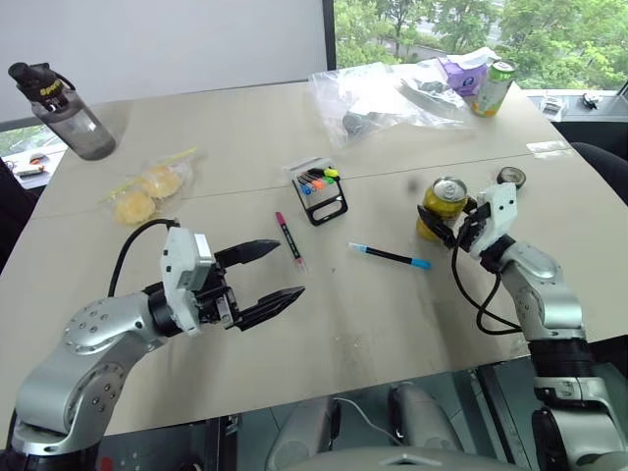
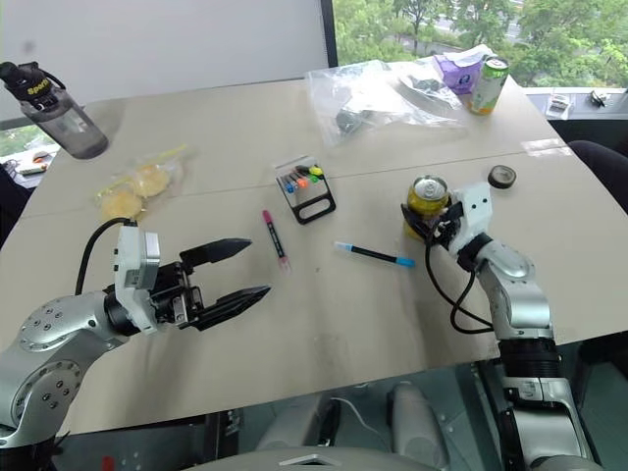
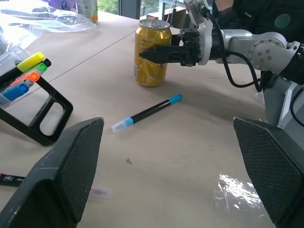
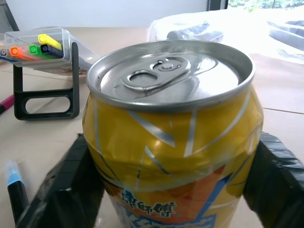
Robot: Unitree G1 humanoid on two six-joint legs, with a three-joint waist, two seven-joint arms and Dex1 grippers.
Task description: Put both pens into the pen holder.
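**A:** The right gripper (image 1: 453,228) has its two black fingers set either side of the yellow can (image 1: 443,208), one on each flank, and whether they are pressing it yet cannot be told. The left gripper (image 1: 273,274) hangs over the table (image 1: 245,128) with its fingers spread and nothing between them.

**B:** And the pens?

**A:** Both lie flat on the table. The magenta-capped pen (image 1: 288,239) is just past the left gripper's tips; the blue-ended pen (image 1: 390,256) lies between the two arms, near the can. The pen holder (image 1: 321,193) stands beyond them, with short coloured markers (image 1: 319,179) in it.

**B:** So the can is not the task's thing.

**A:** No; it probably only needs to be shifted aside. The robot would do well to grip it low and square and keep it upright, then take each pen at mid-barrel, since a thin barrel lying flat can roll off the fingertips.
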